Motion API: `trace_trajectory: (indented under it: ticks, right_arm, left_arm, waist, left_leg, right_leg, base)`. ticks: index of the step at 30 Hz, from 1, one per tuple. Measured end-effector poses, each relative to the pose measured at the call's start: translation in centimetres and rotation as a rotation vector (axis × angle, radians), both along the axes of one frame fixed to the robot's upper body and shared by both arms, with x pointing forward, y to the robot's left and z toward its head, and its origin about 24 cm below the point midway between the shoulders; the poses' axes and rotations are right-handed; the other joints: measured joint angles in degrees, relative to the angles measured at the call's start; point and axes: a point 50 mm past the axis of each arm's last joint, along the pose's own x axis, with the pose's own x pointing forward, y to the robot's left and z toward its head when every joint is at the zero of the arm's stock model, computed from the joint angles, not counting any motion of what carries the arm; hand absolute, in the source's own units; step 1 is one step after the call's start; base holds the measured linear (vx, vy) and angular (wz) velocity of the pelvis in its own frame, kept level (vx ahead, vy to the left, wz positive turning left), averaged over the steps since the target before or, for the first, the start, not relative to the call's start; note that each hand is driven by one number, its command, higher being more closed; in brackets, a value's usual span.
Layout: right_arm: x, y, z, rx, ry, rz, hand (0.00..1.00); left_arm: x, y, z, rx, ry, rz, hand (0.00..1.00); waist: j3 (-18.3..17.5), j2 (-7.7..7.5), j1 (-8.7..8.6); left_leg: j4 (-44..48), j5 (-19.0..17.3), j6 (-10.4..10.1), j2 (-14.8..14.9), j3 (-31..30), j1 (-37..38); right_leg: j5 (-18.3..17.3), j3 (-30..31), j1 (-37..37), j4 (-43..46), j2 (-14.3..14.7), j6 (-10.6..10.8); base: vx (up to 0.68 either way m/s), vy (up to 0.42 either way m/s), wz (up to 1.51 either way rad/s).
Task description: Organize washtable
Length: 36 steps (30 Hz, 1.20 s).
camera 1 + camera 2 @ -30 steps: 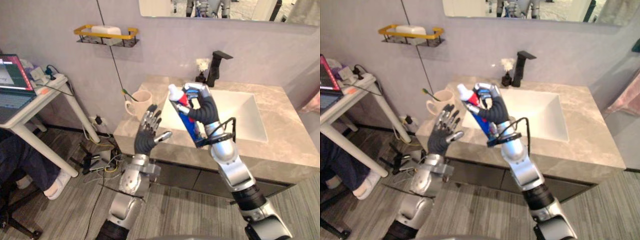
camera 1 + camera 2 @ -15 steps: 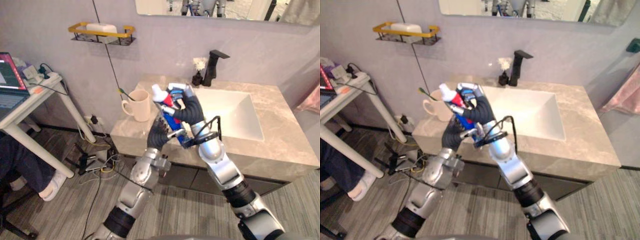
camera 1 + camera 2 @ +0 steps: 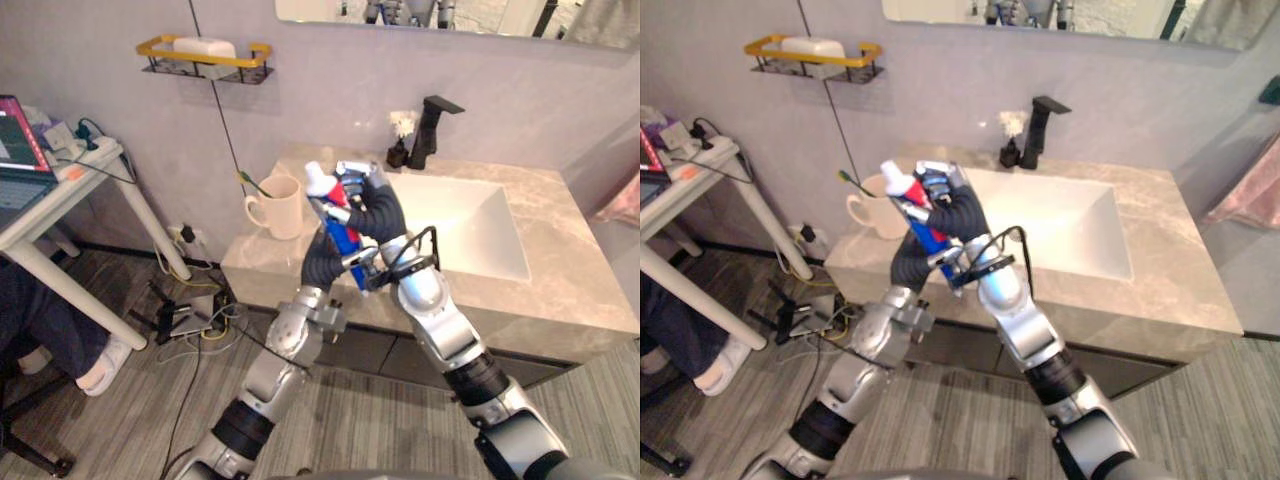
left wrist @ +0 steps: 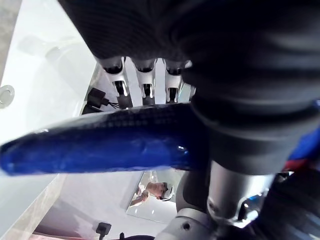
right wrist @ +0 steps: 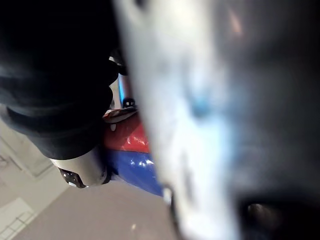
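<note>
Right hand (image 3: 380, 212) clasps the toothpaste tube (image 3: 338, 230) upright above the front edge of the tabletop (image 3: 560, 290); left hand (image 3: 322, 265) meets its lower end, grip impossible to tell; tube apparently not yet stowed

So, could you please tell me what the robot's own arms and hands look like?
The left arm and right arm are silver-grey, built of rounded segments with black sections lower down. The left robot hand and right robot hand have silver fingers with dark tips, and a dark ribbed cover over the back and wrist.
</note>
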Motion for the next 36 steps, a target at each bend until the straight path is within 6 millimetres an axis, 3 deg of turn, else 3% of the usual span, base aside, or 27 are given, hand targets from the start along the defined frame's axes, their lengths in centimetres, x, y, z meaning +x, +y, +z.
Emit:
trace_trajectory:
  ticks: [14, 15, 31, 36]
  right_arm:
    - [0.5, -0.4, -0.3, 0.019, 0.031, -0.014, 1.00]
    - [0.5, -0.4, -0.3, 0.020, 0.031, -0.014, 0.00]
    - [0.6, -0.9, -0.1, -0.010, 0.003, -0.053, 0.00]
    - [0.5, -1.9, 0.3, -0.013, -0.029, -0.103, 0.00]
  left_arm:
    - [0.0, -0.1, 0.4, -0.013, -0.024, -0.002, 1.00]
    - [0.0, -0.1, 0.5, -0.013, -0.026, -0.004, 1.00]
    - [0.1, 0.0, 0.4, 0.015, -0.037, 0.010, 1.00]
    - [0.2, 0.4, 0.6, 0.031, -0.053, 0.032, 1.00]
  waist:
    - [0.1, -0.18, 0.01]
    - [0.1, -0.18, 0.01]
    - [0.5, -0.56, -0.20]
    - [0.5, -0.54, -0.40]
  left_leg:
    - [0.0, 0.0, 0.0, 0.0, 0.0, 0.0]
    - [0.0, 0.0, 0.0, 0.0, 0.0, 0.1]
    - [0.0, 0.0, 0.0, 0.1, 1.2, 0.8]
    - [0.0, -0.1, 0.0, 0.1, 1.9, 1.0]
  right_leg:
    - [0.0, 0.0, 0.0, 0.0, 0.0, 0.0]
    - [0.0, 0.0, 0.1, 0.0, 0.0, 0.0]
    - [0.0, 1.3, 0.0, 0.3, 0.0, 0.0]
    - [0.1, 2.4, -0.1, 0.3, 0.1, 0.0]
  base:
    - [0.00, 0.000, 0.00]
    - [0.00, 0.000, 0.00]
    - [-0.01, -0.002, -0.03]
    - [-0.03, -0.013, -0.06]
